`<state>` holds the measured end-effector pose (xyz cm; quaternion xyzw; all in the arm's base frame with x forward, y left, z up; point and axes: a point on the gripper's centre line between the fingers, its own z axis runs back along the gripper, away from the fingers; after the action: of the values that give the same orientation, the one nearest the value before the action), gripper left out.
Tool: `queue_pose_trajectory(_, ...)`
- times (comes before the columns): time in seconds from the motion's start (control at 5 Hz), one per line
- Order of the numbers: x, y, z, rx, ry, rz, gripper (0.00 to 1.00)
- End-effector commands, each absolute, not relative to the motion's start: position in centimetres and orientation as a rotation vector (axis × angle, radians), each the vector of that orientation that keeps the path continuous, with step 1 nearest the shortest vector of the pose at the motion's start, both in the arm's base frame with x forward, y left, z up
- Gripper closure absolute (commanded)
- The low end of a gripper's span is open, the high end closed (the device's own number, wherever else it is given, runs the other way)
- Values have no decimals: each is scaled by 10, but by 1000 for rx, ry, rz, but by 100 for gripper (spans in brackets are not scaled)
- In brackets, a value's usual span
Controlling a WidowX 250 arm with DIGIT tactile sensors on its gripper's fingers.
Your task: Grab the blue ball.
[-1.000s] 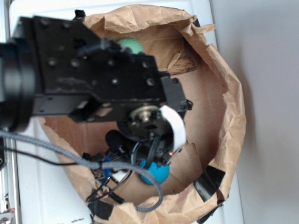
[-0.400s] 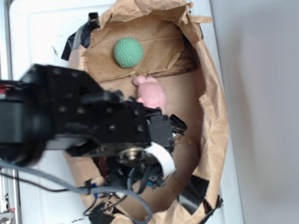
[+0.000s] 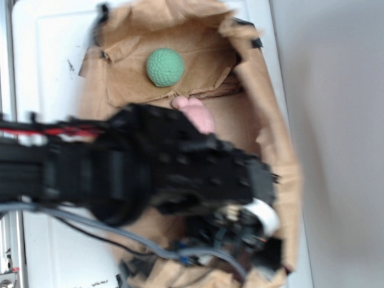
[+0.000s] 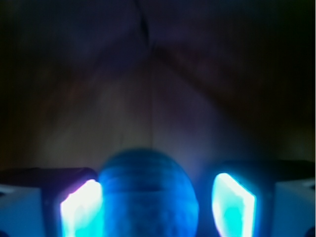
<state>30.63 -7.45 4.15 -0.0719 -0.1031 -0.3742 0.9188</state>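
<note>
White tabletop (image 3: 48,54) is carrying a crumpled brown paper enclosure (image 3: 278,146) with black tape at the rim. Light green ball (image 3: 165,67) is sitting near the far wall, pink plush toy (image 3: 197,112) just beside it toward the arm. Black arm (image 3: 116,166) with trailing cables is blocking most of the near half in the exterior view, motion-blurred.

Wrist view: blue ball (image 4: 148,195) is sitting between the fingers (image 4: 81,210) of the tool (image 4: 155,207), dark paper wall behind it. Tool is partly open around the ball; left pad looks to be touching it, a gap is showing on the right, so a firm grip isn't confirmed. Ball isn't visible in the exterior view.

Versus 0.4 s ago: arm is extending further right, wrist now near the enclosure's right rim. Green ball and plush aren't shifting.
</note>
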Motion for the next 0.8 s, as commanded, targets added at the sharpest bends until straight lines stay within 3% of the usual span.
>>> queue_pose_trajectory(0.0,326,-65,113,-208,-226,-709,100)
queue_pose_trajectory(0.2,321,-49,141,-219,-217,-680,100)
queue_pose_trajectory(0.4,313,-31,157,-183,-205,-615,100)
queue_pose_trajectory(0.6,301,-7,171,-40,-148,-386,100)
